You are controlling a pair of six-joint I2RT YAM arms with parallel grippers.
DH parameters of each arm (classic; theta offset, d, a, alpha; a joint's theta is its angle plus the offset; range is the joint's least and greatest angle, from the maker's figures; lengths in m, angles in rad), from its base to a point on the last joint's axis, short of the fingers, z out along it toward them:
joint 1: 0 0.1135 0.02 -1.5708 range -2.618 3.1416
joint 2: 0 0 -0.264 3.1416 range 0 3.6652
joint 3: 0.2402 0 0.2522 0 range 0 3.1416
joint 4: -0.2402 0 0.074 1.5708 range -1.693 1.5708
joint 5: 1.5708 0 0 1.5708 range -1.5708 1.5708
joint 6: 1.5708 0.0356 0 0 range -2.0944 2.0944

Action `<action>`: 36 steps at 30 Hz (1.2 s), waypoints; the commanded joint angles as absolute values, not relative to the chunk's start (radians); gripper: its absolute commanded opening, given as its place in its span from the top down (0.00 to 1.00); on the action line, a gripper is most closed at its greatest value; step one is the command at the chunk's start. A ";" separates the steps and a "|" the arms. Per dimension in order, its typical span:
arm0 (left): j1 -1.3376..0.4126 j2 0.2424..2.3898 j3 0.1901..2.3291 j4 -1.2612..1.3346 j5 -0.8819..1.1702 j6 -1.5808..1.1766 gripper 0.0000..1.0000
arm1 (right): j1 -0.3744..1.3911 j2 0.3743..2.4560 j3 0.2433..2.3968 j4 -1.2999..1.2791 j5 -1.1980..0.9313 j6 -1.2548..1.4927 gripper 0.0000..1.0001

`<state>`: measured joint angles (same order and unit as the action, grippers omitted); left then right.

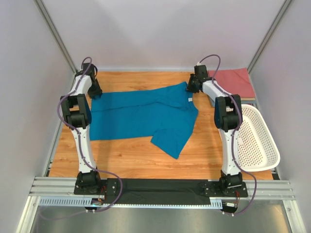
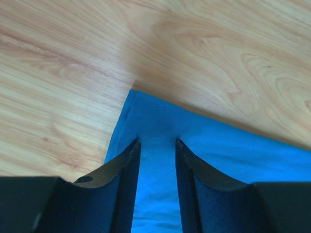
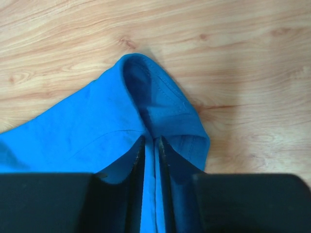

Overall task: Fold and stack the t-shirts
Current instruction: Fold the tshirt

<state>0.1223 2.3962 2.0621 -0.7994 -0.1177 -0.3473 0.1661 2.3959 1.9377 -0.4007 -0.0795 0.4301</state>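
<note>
The teal shirt (image 1: 141,116) lies across the middle of the worktop (image 1: 126,158), mostly flat. Its body stretches toward the left side, and one part angles down toward me on the right. A red shirt (image 1: 235,80) already sits folded at the far right corner, well apart from the teal one. The white basket (image 1: 276,156) stands on the near right.

My left gripper (image 2: 158,141) is down at the shirt's far left corner. Its jaws stand apart with flat cloth showing between them, so I judge it is not pinching anything. My right gripper (image 3: 150,139) is at the far right end of the shirt, by the neckline. Its jaws are nearly together, clamped on a raised ridge of the stitched edge.

I take this as the start of a fold: both ends of the far edge are being secured so the edge can be lifted and laid over. The next move calls for my left gripper to close on its corner. Then both arms should rise together and carry the far edge toward me evenly, keeping the cloth taut between them. If one side lags, the fold will go down skewed or bunched.
</note>
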 commanded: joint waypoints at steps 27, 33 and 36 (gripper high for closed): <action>0.137 2.171 2.004 -0.851 0.012 -0.400 0.55 | 0.176 2.053 1.672 -0.307 -0.066 0.378 0.68; 0.086 2.018 1.775 -0.798 0.041 -0.374 0.55 | 0.201 2.025 1.626 -0.420 -0.411 0.061 0.63; 0.052 1.959 1.676 -0.749 0.089 -0.359 0.55 | 0.238 2.054 1.647 -0.529 -0.391 -0.049 0.63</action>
<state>0.0864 2.0151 1.7531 -0.7952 0.0238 -0.3874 0.1997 2.0445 1.6226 -0.3885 -0.2928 0.1616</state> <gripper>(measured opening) 0.448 0.369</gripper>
